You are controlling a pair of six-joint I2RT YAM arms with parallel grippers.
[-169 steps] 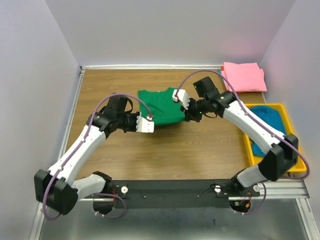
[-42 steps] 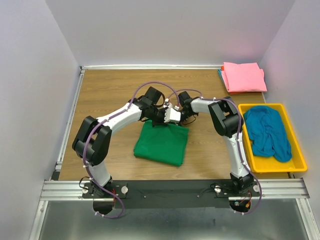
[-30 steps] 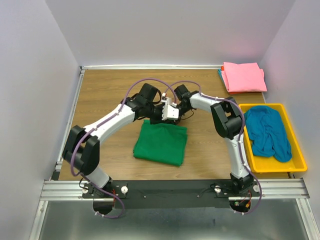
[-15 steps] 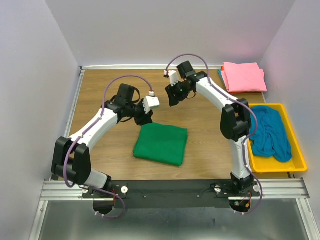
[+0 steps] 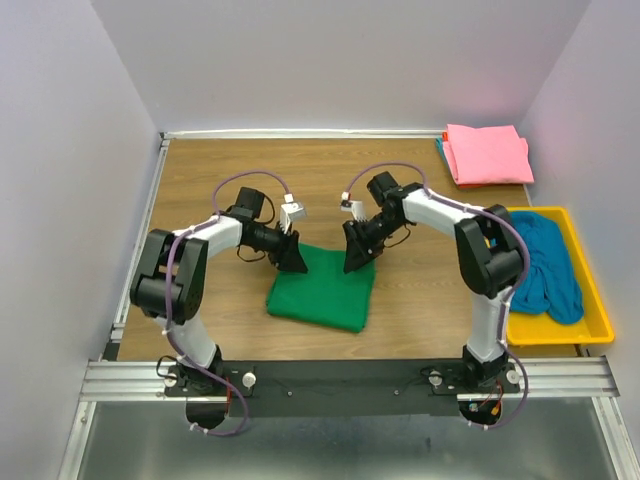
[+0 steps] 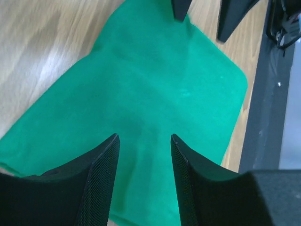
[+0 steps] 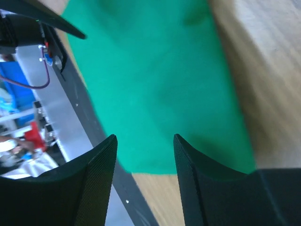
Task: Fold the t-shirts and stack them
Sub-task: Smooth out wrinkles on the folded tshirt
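A dark green t-shirt lies folded into a flat rectangle on the wooden table, near its front. My left gripper hangs over the shirt's far left corner, jaws open, nothing between them. My right gripper is over the far right corner, also open and empty. Both wrist views look down on the green t-shirt. A pink t-shirt lies folded at the back right corner. A teal-blue t-shirt sits crumpled in the yellow tray.
The yellow tray stands along the table's right edge. Grey walls close in the table on the left, back and right. A metal rail with the arm bases runs along the near edge.
Both grippers let go of the green t-shirt's far edge, swung up and apart, and have come back down over its two far corners, jaws wider open. The shirt has moved towards the front of the table.
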